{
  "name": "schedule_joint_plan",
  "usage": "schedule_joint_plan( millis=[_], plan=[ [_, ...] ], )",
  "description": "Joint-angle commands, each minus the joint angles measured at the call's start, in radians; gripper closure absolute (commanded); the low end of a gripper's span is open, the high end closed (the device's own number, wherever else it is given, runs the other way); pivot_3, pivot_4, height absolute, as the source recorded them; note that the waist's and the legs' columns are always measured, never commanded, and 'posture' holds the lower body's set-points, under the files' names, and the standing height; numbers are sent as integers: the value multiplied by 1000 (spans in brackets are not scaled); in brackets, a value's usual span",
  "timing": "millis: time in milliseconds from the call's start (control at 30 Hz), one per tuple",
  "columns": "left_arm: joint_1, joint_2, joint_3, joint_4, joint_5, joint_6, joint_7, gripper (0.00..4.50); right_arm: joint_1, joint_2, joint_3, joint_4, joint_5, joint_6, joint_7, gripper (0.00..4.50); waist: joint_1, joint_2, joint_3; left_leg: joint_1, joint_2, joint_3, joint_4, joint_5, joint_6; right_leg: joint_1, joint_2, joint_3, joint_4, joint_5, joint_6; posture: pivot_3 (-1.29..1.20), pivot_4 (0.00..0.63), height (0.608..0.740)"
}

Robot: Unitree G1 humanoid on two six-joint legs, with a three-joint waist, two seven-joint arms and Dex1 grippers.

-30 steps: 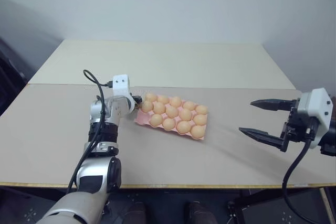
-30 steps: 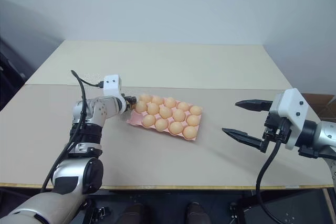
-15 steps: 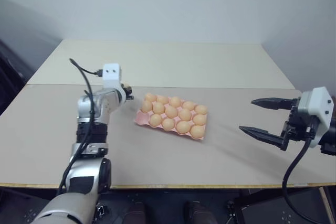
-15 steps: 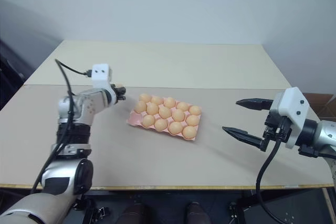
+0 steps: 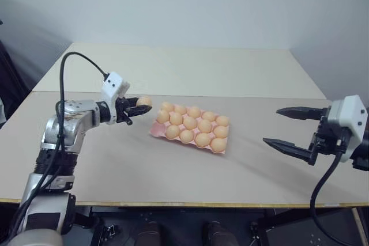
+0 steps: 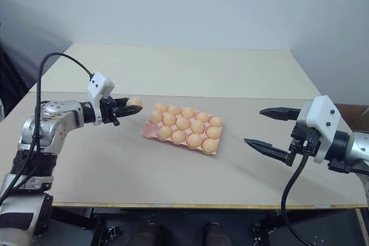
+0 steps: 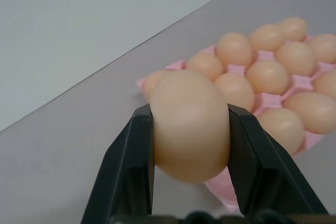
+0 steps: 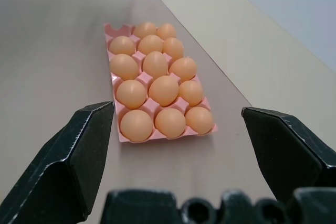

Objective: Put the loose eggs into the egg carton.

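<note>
The tabletop (image 5: 173, 171) is carrying the egg carton (image 5: 154, 132) near its middle, a little toward the left edge. The carton is lying slantwise, with tan eggs sitting in nearly all its cups; the right wrist view suggests one cup at the carton's left end corner is standing empty, though this is hard to confirm. The left tool (image 5: 136, 105) is hovering just beyond that left end, above the surface, its two black fingers (image 7: 131, 166) clamping one loose egg (image 7: 190, 124) by its sides. The right tool (image 5: 291, 129) is hanging near the right edge, well apart from the carton, jaws spread wide and gripping nothing.

The step in hand is probably seating this egg. Doing it well likely means centring it over the free cup, lowering it straight down and opening only once it is resting. The neighbouring eggs (image 8: 125, 66) are crowding that cup, so the fingers may be nudging them on the way in.
</note>
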Motion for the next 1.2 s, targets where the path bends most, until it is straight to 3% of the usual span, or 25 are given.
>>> schedule_joint_plan(
  millis=[33, 533, 833, 1200],
  plan=[
    [-14, -8, -25, 52, 13, -107, -92, 2828, 3, 6, -41, -27, 22, -10, -14, 0, 0, 0, 0, 0, 0, 0, 0, 0, 0, 0, 0, 0, 0, 0, 0, 0, 150, 740],
    [-71, -104, -99, 198, 114, -205, -120, 2828, 32, 14, -63, -55, 30, -5, -37, 0, -3, 0, 0, -1, 0, 0, 1, 0, 0, 0, 0, 0, 0, 3, 6, 0, 150, 740],
    [-30, -32, -57, 92, 89, -163, -138, 71, 44, 21, -65, -59, 31, -9, -41, 0, -4, 0, 0, 0, 1, 0, 1, 0, 0, 0, 1, 0, 0, 3, 6, 0, 150, 740],
    [106, 131, 150, -74, -21, -127, -141, 9, 20, 25, -33, -20, 20, -20, -33, 0, -7, 0, 0, 0, 1, 0, 0, 0, 0, 0, 1, 0, 1, 1, 2, 0, 150, 740]
  ],
)
